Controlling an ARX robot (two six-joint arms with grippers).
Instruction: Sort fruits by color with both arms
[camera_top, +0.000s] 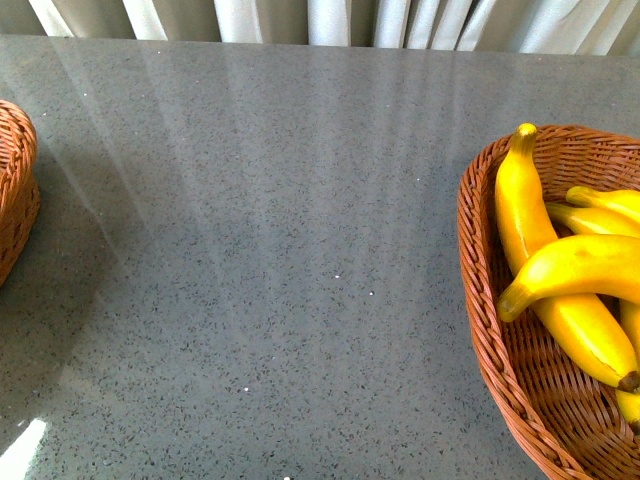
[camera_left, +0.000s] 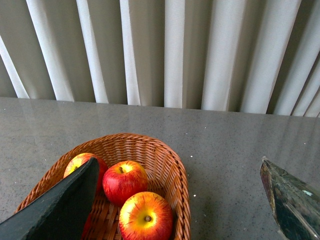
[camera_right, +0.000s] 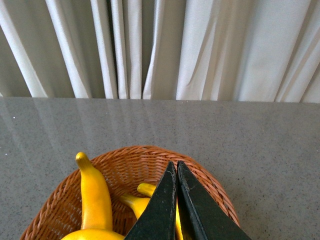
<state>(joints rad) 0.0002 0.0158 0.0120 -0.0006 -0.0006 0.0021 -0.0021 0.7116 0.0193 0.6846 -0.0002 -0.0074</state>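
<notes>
Several yellow bananas (camera_top: 575, 268) lie in a wicker basket (camera_top: 480, 300) at the right edge of the front view. No arm shows in that view. In the right wrist view my right gripper (camera_right: 175, 164) is shut with nothing between its fingers. It hangs over the same basket (camera_right: 125, 152), where a long banana (camera_right: 94, 200) lies beside it. In the left wrist view three red apples (camera_left: 124, 181) with yellow patches sit in another wicker basket (camera_left: 130, 137). My left gripper (camera_left: 179, 161) is open above that basket's right rim, empty. One finger (camera_left: 55, 210) covers part of the far apple (camera_left: 80, 162).
The apple basket's edge (camera_top: 15, 190) shows at the far left of the front view. A grey speckled tabletop (camera_top: 280, 230) stretches between the two baskets. White curtains (camera_top: 320, 20) hang behind the table's far edge.
</notes>
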